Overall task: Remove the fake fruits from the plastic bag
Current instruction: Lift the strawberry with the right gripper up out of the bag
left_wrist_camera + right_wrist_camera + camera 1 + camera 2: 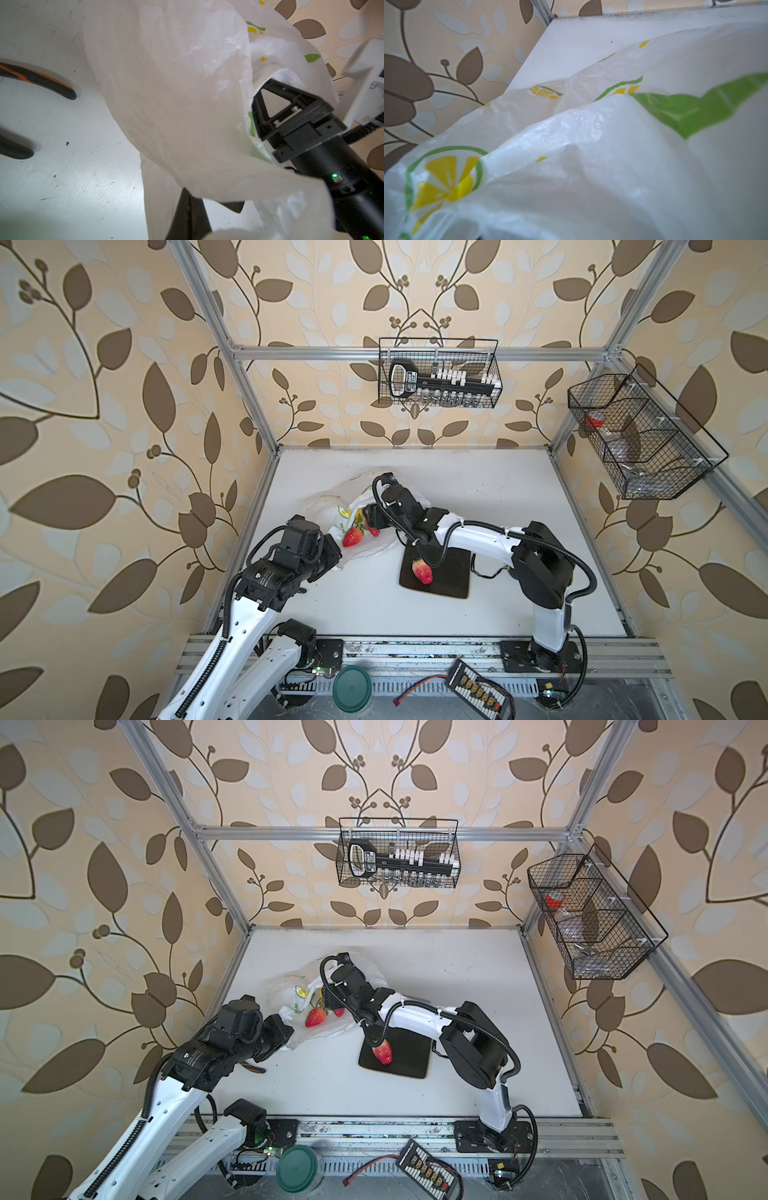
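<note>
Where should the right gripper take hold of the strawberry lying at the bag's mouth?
Grip the strawberry across its plump red middle, with the right gripper coming down from above. It lies on its side on the plastic bag, uncovered from above, and its tapered tip would probably slip between the jaws.

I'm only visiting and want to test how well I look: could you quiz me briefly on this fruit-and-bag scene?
1. Which fruit lies on the black tray?
2. True or false: the right tool is at the plastic bag's mouth.
3. Where is the other strawberry? A held high in the air; B at the bag's mouth; C on the tray.
Key: 1 strawberry; 2 true; 3 B.
</note>
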